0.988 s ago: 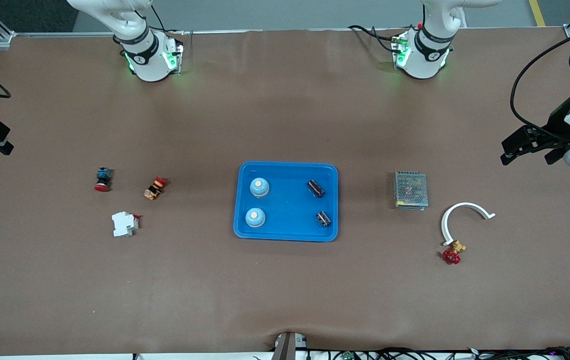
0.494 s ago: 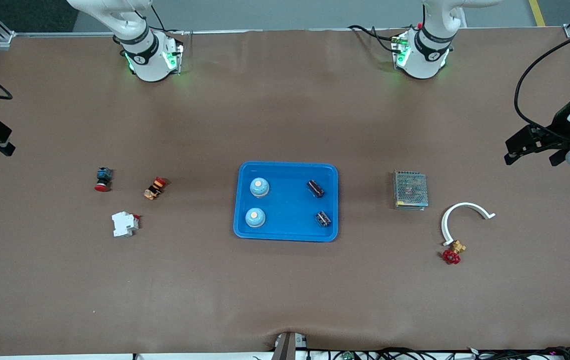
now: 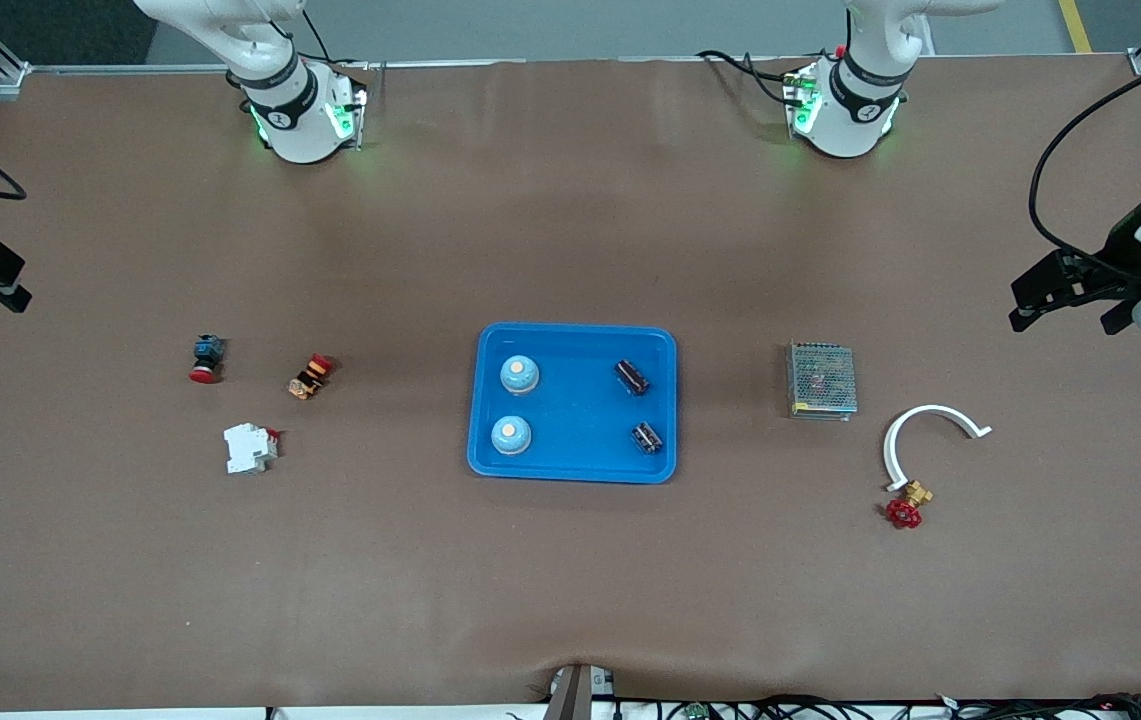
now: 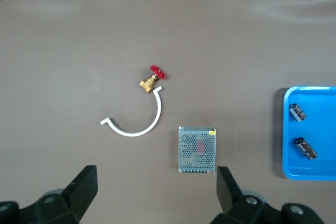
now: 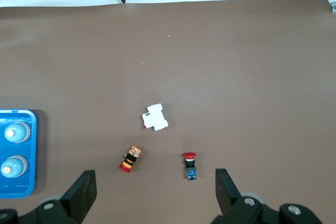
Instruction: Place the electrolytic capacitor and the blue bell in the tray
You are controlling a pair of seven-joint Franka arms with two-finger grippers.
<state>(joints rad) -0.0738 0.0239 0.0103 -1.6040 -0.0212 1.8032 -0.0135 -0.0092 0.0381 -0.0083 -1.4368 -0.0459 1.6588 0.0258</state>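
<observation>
**Four parts sit in the tray, both arms parked wide**

Two blue bells and two capacitors all lie inside the blue tray point(image 3: 576, 334) at mid-table. One blue bell point(image 3: 519, 375) sits toward the right arm's end, with a second blue bell point(image 3: 510, 435) nearer the front camera. Toward the left arm's end lie one electrolytic capacitor point(image 3: 632, 377) and, nearer the camera, a second capacitor point(image 3: 647, 437).

Out at the left arm's end, the left gripper point(image 4: 157, 195) hangs high with fingers spread wide and nothing between them. Under its camera sit a silver mesh box point(image 4: 197, 149), a white curved clip point(image 4: 135, 124) and a red-handled brass valve point(image 4: 152, 78).

Over at the right arm's end, the right gripper point(image 5: 156, 195) hangs with fingers wide apart, empty too. Its camera looks down on a white breaker point(image 5: 155, 117), an orange-and-red switch point(image 5: 130, 158) and a red pushbutton point(image 5: 190, 165), all well apart from the tray.
</observation>
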